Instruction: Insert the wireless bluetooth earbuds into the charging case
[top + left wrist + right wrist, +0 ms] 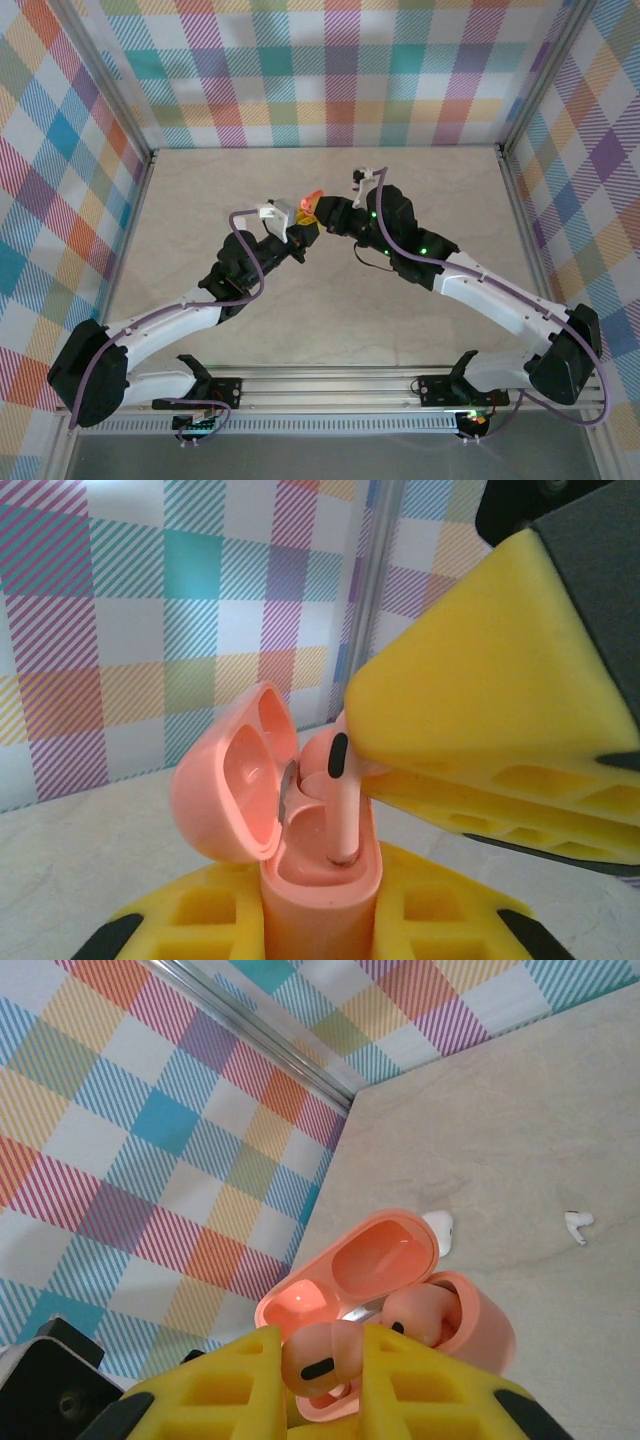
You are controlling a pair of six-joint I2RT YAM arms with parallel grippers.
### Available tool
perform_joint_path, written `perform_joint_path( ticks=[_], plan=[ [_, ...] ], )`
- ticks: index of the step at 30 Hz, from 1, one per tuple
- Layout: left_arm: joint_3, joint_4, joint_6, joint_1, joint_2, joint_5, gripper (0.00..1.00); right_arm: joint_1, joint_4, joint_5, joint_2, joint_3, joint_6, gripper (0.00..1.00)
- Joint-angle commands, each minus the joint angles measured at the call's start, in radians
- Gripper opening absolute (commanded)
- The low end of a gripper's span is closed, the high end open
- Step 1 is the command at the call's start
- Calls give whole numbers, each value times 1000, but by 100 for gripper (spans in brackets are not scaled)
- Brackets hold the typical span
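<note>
1. Left arm (170, 325): white and black, reaching from the near-left corner toward the middle of the desk (200, 200).
2. Left end effector (298, 240): yellow padded fingers (190, 920) pressed against both flanks of the charging case (320, 865), which it holds upright and clear of the desk.
3. Charging case, salmon-pink and pebble-shaped: the lid (235, 780) is hinged open and leans to the left in the left wrist view. From above, the case shows as an orange-pink patch (312, 199) between the two end effectors.
4. Salmon-pink earbud (343, 800): stem pointing down into one socket of the case, head not yet seated.
5. Second salmon-pink earbud (425, 1312): lies in the neighbouring socket, beside the first.
6. Right end effector (325, 1360): yellow fingertips (420, 1380) closed on the head of the first earbud, pinching it directly above the case; it meets the left end effector at mid-desk (322, 215).
7. White earbud (578, 1225): lies loose on the desk, well apart from the case.
8. Small white piece (440, 1230): on the desk just behind the lid, partly hidden; its kind cannot be told.
9. Plaid wall (330, 70): encloses the desk.
</note>
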Motion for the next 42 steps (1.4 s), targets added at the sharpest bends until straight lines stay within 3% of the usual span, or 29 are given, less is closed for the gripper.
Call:
perform_joint_path(
  ticks=[1,20,42],
  plan=[
    [36,23,18,-4,1,-32,0,24,-59,-12,17,32,-36,20],
    [46,14,42,-4,16,-9,0,28,-167,3,70,82,-70,21],
    [51,0,46,-4,-12,3,0,28,-271,37,70,114,-84,37]
  ],
)
